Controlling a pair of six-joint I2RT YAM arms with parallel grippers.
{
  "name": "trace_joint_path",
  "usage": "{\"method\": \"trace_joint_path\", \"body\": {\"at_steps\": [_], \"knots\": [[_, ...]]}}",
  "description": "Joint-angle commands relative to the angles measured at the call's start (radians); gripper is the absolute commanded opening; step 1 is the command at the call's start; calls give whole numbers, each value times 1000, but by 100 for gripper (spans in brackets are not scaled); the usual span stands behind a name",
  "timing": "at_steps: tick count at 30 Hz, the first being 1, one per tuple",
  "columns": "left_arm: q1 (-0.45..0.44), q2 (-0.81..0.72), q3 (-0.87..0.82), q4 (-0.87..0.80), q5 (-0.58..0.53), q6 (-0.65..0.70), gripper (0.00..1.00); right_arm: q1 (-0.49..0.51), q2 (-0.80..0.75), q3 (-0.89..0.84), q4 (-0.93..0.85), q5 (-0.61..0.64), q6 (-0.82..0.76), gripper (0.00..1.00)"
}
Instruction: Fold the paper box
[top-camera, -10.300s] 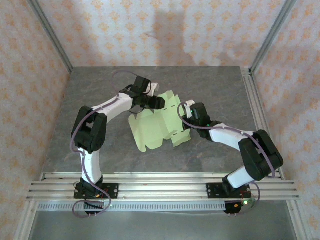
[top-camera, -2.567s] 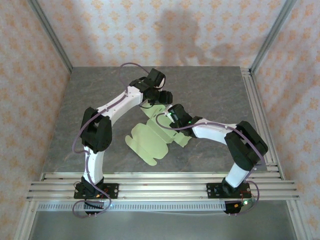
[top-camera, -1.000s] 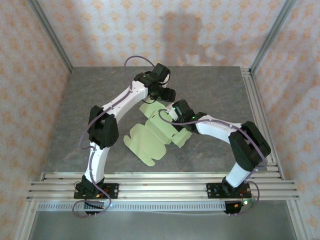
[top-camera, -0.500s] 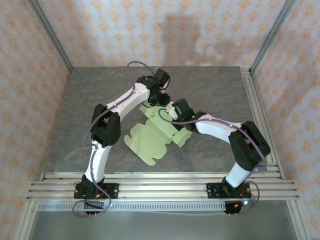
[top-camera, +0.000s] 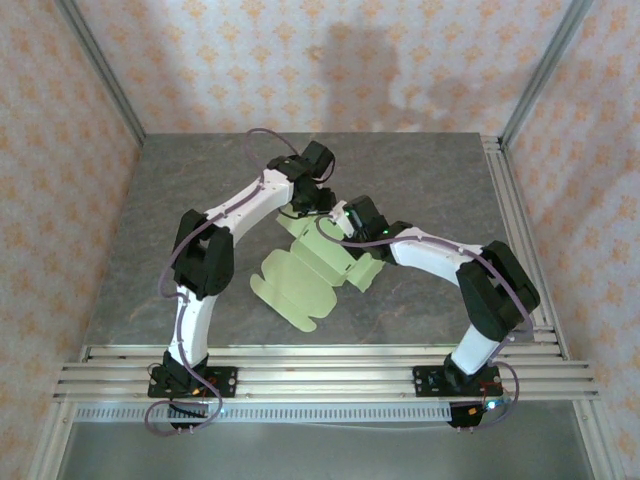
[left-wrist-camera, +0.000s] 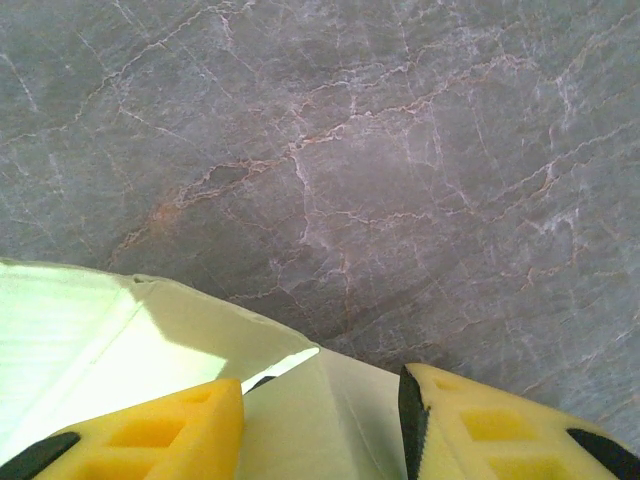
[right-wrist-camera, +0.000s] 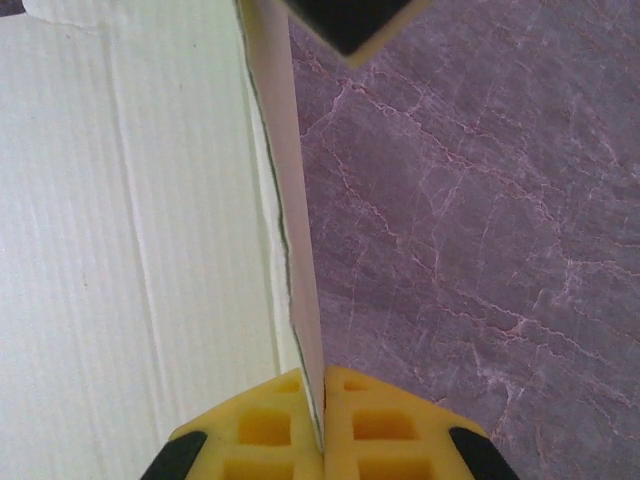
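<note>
You're mid-fold: right fingers (right-wrist-camera: 265, 425) pinch a raised paper box (top-camera: 300, 280) flap, left fingers (left-wrist-camera: 150, 430) hang open over it. Next, I'd crease that flap over.

Grey veined marble tabletop (top-camera: 200, 190) beneath me. Orange-patterned wallpaper (top-camera: 300, 60) at 9, 12, 3 o'clock. Aluminium rails (top-camera: 330, 365) at 6 o'clock.

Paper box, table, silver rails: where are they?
paper box (top-camera: 300, 283): top external view, on its flat middle panel.
table (top-camera: 440, 180): top external view, on a bare grey patch, far right.
silver rails (top-camera: 320, 368): top external view, on the middle of the near rails.
</note>
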Motion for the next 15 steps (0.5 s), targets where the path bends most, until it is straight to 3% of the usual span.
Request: {"method": "trace_joint_path", "body": {"at_steps": [1,7,11,15], "knots": [[-14,-60,-36,24,72,-99,46,-1,11,32,29,37,10,0],[-13,-74,-49,38,69,-248,42,-1,11,32,29,37,11,0],[-16,-133,-162,184,86,-388,36,-1,16,33,34,35,14,0],[-16,-123,-165,217,125,-437,32,1,22,35,35,30,16,0]]}}
